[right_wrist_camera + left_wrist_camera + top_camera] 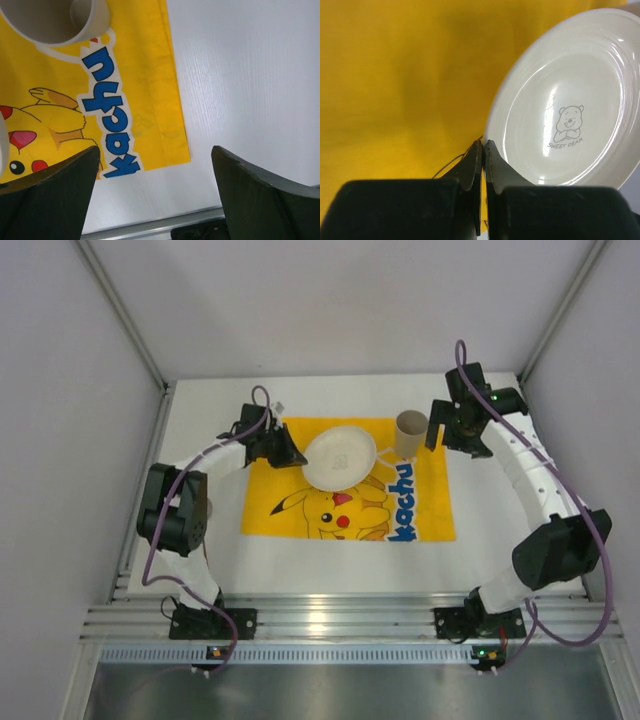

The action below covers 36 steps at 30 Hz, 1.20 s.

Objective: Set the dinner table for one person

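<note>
Noting dinner table (340, 565) lying flat under everything, long axis running left-right, rail edge facing the arm bases. Judging it rigid, heavy, fixed: working as a surface only, offering nothing to grab. Seeing yellow mat (265, 510) lying mid-table under 1 white plate (340, 457) and 1 beige cup (410, 433). Finding left gripper (482, 145) pressing fully closed right at the plate rim, holding the plate. Finding right gripper (155, 149) gaping wide, carrying nothing, hovering near the cup.

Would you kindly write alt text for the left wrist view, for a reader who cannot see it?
A white plate printed with a small bear drawing is held tilted above a yellow mat, with the left gripper pinching its rim.
</note>
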Tool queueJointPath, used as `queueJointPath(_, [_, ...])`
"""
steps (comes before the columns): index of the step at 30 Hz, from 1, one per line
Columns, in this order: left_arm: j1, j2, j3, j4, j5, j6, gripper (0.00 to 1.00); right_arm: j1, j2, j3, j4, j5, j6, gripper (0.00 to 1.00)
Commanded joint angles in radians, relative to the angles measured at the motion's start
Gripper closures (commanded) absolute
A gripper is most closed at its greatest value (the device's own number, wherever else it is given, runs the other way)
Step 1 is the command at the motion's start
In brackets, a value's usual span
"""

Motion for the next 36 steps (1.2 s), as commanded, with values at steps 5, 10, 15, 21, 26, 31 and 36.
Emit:
queueJointPath(5, [-0.094,0.032,0.01,0.0,0.035,0.006,1.0,-0.039,-0.129,-0.105,0.058,0.002,-0.011,0.06])
queueJointPath(10, [-0.105,0.026,-0.013,-0.026,-0.064,-0.007,0.66,-0.06,-0.172,-0.145,0.063,-0.007,-0.026,0.06])
queueJointPath(15, [-0.113,-0.008,-0.015,-0.043,-0.114,-0.018,0.39,-0.071,-0.206,-0.178,0.069,-0.023,-0.032,0.06])
queueJointPath(21, [-0.108,-0.166,0.048,-0.272,-0.32,0.051,0.32,-0.071,-0.271,-0.221,0.075,-0.081,-0.017,0.06])
queueJointPath(26, [-0.039,-0.465,-0.102,-0.357,-0.414,0.132,0.21,-0.071,-0.352,-0.291,0.083,-0.187,0.002,0.06])
queueJointPath(31, [0.135,-0.695,-0.292,-0.481,-0.476,0.1,0.2,-0.071,-0.377,-0.366,0.103,-0.26,-0.006,0.07])
queueJointPath(36, [0.238,-0.803,-0.4,-0.489,-0.572,0.029,0.11,-0.045,-0.366,-0.354,0.09,-0.26,-0.026,0.06])
